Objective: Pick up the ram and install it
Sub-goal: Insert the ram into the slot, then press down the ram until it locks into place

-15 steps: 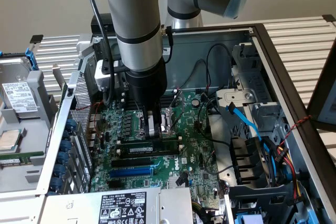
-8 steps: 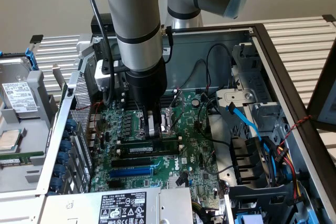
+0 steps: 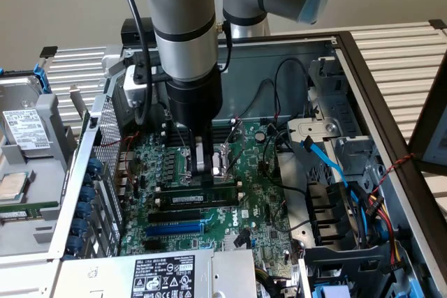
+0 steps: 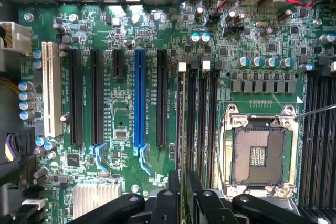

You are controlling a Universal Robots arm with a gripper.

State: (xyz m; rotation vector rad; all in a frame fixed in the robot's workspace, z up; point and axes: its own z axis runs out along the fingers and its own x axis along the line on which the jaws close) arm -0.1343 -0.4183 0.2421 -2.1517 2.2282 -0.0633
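Down inside the open grey metal computer case [image 3: 391, 102], the black two-fingered gripper [image 3: 208, 167] hangs over the glossy green motherboard [image 3: 255, 204], clenched on the ram [image 3: 195, 198], a long, thin green circuit-board stick with dark chips and a small white label. That stick stands on edge at the ribbed black plastic memory slots [image 4: 202, 124], just beside the square silver-framed processor socket [image 4: 258, 153]. Nearby runs a narrow blue plastic expansion slot [image 4: 139, 100], parallel to it.

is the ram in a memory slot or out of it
In: the ram stands on edge along a black memory slot, right under the hand. Fully seated: cannot tell.
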